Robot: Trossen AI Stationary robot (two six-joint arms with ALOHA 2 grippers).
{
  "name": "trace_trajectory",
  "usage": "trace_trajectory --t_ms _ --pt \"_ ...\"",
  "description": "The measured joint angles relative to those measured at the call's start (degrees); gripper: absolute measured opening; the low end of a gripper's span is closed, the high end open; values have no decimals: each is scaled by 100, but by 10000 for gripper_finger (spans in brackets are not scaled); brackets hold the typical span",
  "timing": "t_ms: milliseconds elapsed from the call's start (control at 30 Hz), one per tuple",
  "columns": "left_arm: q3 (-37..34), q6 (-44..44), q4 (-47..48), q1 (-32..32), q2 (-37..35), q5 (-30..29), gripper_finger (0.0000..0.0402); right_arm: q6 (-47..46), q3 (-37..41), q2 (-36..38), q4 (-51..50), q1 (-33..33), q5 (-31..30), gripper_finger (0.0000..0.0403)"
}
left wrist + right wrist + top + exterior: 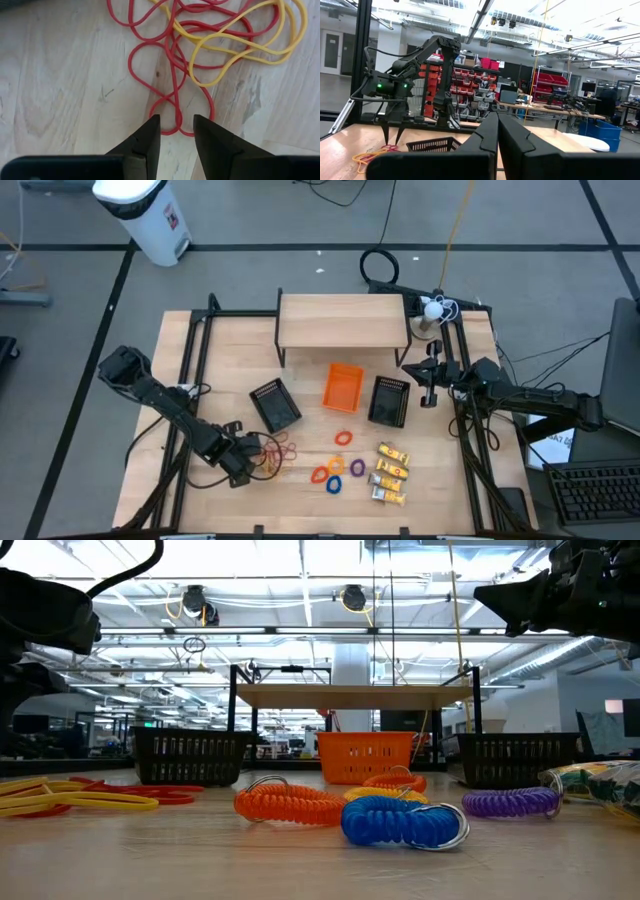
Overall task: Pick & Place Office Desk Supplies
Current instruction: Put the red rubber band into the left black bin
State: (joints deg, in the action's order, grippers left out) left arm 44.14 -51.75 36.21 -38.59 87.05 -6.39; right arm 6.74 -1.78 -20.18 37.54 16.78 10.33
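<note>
- While the left gripper (176,131) hangs low over the wooden table (300,500) near its front left corner, its two dark, wedge-shaped fingers stand a little apart, one on each side of a loop of red rubber band; whether they already pinch it I cannot tell.
- The rubber bands (210,45) are thin, smooth cords, red and yellow, lying in a loose tangle on the pale, grained wood just ahead of that gripper.
- The coiled rings (290,805) look like springy plastic spirals: orange, blue (400,823) and purple (510,803) ones lie close together toward the front edge, near its middle.
- The small yellow-and-white packets (390,473), shiny and flat, lie in a group toward the front right corner.
- Two black mesh bins (275,404) and a rectangular orange plastic bin (342,387) sit in the middle of the table, before a small wooden shelf (343,319) at the back edge.
- The right gripper (497,131) waits above the right edge, its fingers pressed together on nothing.
</note>
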Motion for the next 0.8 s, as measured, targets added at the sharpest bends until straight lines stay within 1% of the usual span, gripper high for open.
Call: trace_trajectory --t_ms 100,333,600,700,800 --pt "0 0 -4 0 48 1 115 0 0 0 0 0 0 0" --pt "28 150 -57 32 435 65 115 0 0 1 0 2 0 0" --pt "-13 143 92 79 153 78 114 0 0 0 13 2 0 0" --pt "-13 71 186 81 51 72 99 0 0 2 33 2 0 0" --pt "-13 63 199 76 28 72 72 0 0 2 39 2 -1 0"
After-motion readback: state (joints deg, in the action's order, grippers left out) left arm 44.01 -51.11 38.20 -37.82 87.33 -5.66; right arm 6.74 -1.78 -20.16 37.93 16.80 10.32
